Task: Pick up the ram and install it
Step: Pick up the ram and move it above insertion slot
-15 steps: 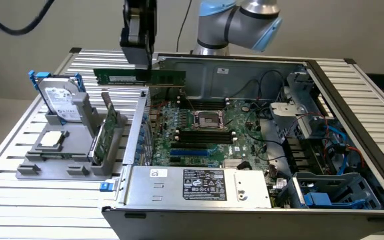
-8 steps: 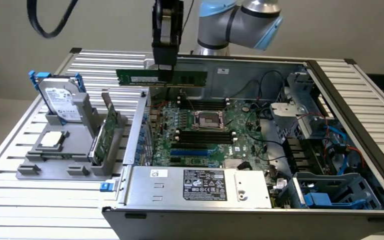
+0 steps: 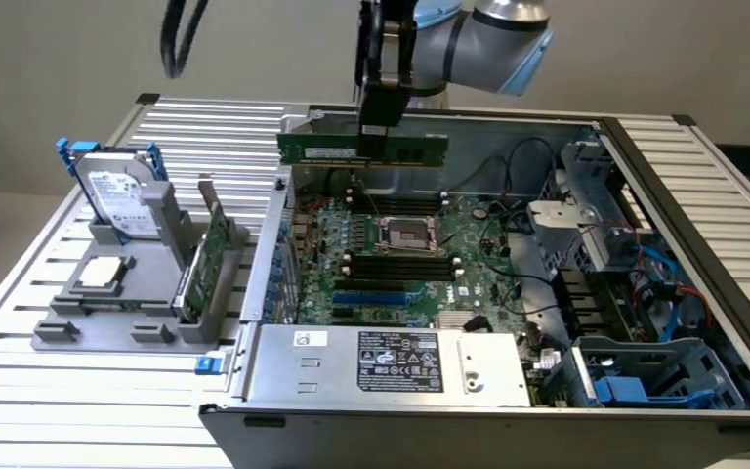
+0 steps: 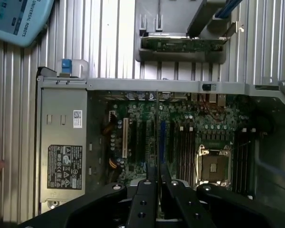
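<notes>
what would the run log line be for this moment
gripper: shut on ram | ram: held level, in the air over motherboard, not seated | wide card: upright in grey stand

soft even light, pale glare on the slatted table (image 3: 17, 337), computer case (image 3: 479, 430) interior shadowed

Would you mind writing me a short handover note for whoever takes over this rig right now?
Gripper: shut on the ram, holding it level in the air above the open computer case.
Memory slots on the motherboard, beside the processor socket: look empty.
Done: ram picked up.
Left: ram not yet seated in a slot.
</notes>
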`<state>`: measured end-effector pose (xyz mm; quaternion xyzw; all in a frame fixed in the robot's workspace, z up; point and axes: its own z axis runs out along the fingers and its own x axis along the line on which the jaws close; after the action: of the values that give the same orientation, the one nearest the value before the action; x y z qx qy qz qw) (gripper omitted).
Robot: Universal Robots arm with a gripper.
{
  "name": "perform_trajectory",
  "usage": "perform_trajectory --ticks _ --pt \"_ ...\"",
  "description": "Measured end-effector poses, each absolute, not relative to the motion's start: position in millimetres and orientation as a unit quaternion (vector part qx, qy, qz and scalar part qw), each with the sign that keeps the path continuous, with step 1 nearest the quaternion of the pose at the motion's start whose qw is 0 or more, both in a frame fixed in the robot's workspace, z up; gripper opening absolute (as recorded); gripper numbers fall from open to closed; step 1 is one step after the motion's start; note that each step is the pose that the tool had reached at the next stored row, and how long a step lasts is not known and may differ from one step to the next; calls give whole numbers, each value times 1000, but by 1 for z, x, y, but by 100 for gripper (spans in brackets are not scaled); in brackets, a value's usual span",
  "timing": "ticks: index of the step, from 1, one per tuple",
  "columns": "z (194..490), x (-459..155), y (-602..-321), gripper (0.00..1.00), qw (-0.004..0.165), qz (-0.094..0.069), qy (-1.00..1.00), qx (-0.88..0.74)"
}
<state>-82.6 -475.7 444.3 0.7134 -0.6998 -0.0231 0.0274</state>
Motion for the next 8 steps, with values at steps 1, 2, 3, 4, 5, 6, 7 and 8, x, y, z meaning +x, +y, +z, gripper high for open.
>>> perform_trajectory --ticks 1,2,3,4,5,6,7,8 --pt "442 -79 -472 14 27 -23 -700 713" --pt "441 -75 -469 14 28 -23 -700 713" --pt "439 -72 -466 14 28 -23 -700 713" --pt "437 -69 -462 14 28 -23 -700 713" --pt "435 -66 -459 14 27 -23 -700 713" --pt "433 -63 -456 14 27 -23 -700 713" --pt "431 -60 -453 14 28 -23 -700 713" --pt "430 -57 -450 14 28 -23 -700 713"
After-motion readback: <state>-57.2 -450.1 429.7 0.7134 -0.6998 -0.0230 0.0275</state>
